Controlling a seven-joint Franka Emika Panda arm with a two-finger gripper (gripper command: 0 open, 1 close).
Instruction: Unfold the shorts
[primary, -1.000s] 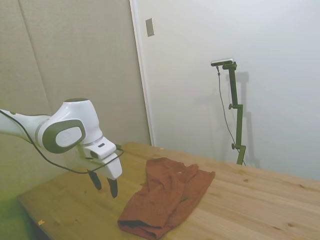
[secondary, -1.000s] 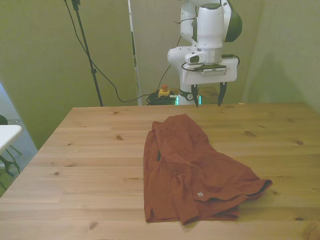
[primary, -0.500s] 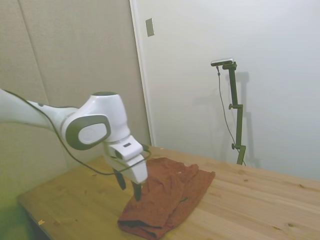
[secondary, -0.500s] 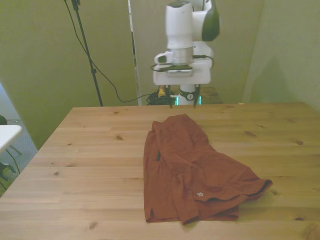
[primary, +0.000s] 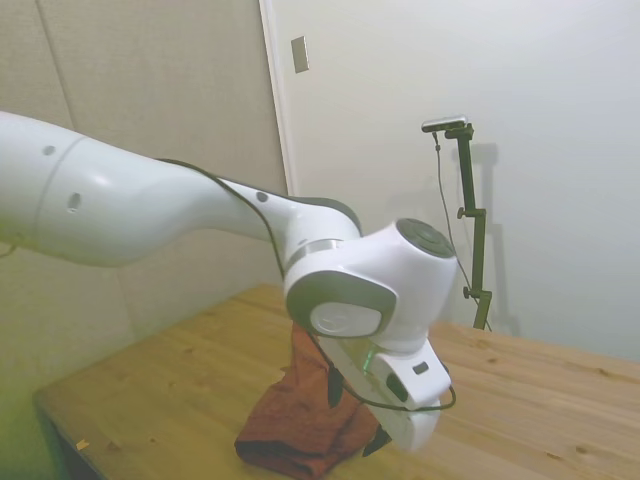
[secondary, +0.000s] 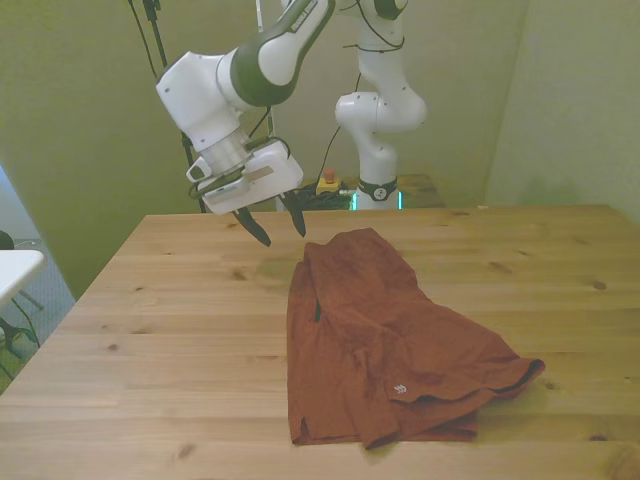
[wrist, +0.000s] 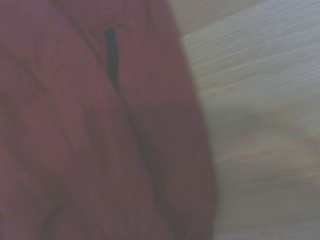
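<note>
The rust-red shorts (secondary: 380, 340) lie folded and wrinkled on the wooden table (secondary: 160, 330), with a dark-trimmed leg hem toward the near right. My gripper (secondary: 278, 228) hangs tilted and open, empty, just above the table off the far end of the shorts, on the front view's left. In the side view the arm's wrist covers the right part of the shorts (primary: 290, 420), and the gripper (primary: 355, 413) shows dark fingers low over the cloth. The wrist view is blurred: the shorts (wrist: 90, 130) with a dark slit (wrist: 112, 55) lie beside bare table wood (wrist: 260, 100).
The robot's base (secondary: 380, 110) stands behind the table's far edge, with cables near it. A white surface (secondary: 12, 268) sits off the table at the front view's left. Bare wood stretches on both sides of the shorts.
The arm has swung from behind the table's far edge toward the front view's left and come lower. In the side view it now stands in front of the shorts. The shorts have not moved.
</note>
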